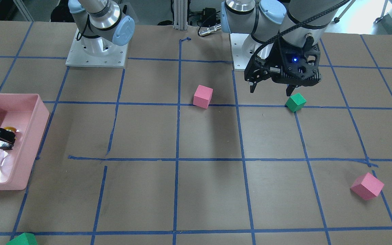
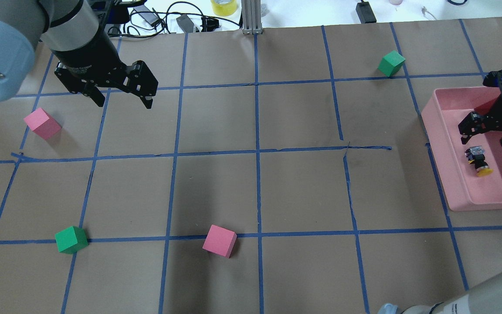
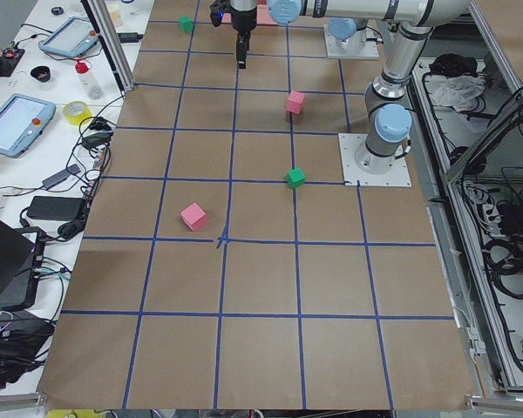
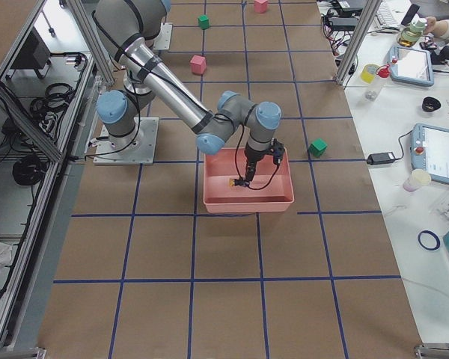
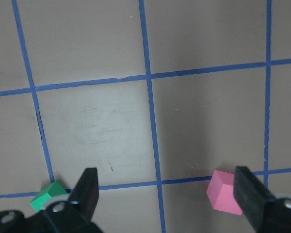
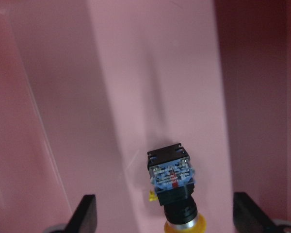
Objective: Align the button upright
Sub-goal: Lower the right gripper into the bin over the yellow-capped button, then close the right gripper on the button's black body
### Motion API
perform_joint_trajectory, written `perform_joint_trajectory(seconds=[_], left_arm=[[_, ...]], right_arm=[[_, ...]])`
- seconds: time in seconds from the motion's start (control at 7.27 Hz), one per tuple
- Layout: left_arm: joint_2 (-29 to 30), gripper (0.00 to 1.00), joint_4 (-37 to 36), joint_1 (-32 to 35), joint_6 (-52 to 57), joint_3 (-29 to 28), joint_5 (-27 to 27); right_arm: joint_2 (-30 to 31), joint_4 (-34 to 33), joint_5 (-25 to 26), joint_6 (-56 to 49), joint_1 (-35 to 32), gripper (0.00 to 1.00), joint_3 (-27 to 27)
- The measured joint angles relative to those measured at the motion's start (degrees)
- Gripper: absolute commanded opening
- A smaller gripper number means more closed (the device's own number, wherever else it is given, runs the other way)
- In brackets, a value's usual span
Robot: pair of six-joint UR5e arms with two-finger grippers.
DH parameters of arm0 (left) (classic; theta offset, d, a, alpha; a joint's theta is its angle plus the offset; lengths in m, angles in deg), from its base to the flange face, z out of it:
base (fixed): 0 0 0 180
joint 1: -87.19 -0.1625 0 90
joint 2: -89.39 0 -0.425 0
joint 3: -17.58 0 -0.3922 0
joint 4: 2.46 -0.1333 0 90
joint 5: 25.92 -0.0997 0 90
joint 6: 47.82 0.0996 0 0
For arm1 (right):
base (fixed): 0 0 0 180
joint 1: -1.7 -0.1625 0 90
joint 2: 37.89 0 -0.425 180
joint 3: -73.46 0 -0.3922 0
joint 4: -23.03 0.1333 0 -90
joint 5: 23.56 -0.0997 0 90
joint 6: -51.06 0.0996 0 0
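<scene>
The button (image 2: 477,160) lies on its side on the floor of the pink tray (image 2: 435,131), with its yellow cap toward the robot and its greyish contact block toward the far side. My right gripper (image 2: 484,140) is open and hangs just above it without touching it. In the right wrist view the button (image 6: 173,187) sits between the two open fingers (image 6: 86,213), block end toward the camera. My left gripper (image 2: 124,104) is open and empty above the table's far left, well away from the tray.
On the brown paper lie a pink cube (image 2: 42,124), a green cube (image 2: 71,239), a second pink cube (image 2: 219,240) and a second green cube (image 2: 391,63). The tray walls stand close around my right gripper. Cables and a tape roll lie past the far edge.
</scene>
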Motion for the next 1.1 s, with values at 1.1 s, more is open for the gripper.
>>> perform_joint_trajectory(seconds=[1.1], left_arm=[[0.0, 1.00, 0.0, 0.0, 0.6, 0.0, 0.0]], right_arm=[[-4.4, -1.5, 0.7, 0.5, 1.4, 0.95, 0.8]])
